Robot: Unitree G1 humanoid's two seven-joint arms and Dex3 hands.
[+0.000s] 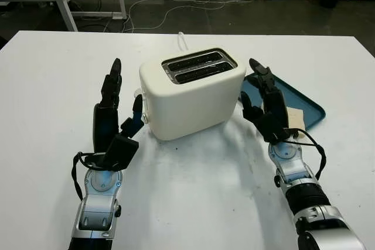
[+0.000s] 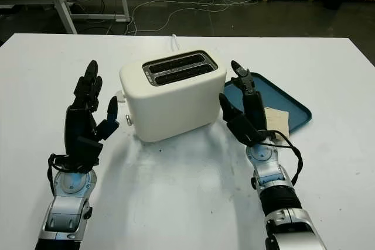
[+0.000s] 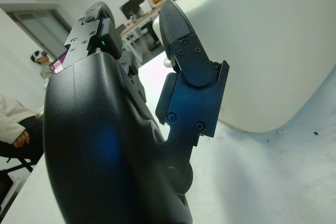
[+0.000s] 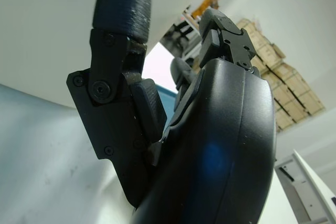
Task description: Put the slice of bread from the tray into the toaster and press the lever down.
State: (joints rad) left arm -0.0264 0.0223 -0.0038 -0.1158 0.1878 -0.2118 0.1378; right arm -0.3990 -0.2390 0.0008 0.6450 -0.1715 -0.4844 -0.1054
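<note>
White table (image 1: 53, 74): toaster (image 1: 193, 95) between 2 open hands, left hand (image 1: 111, 115), right hand (image 1: 266, 106); both hold nothing.

cream rounded plastic toaster (image 1: 193, 100): smooth, satin | teal plastic tray (image 1: 309, 108): matt | white table (image 1: 53, 86): smooth, matt

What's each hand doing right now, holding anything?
Left hand: open, empty, beside the toaster on its lever side.
Right hand: open, empty, between the toaster and the tray.
</note>
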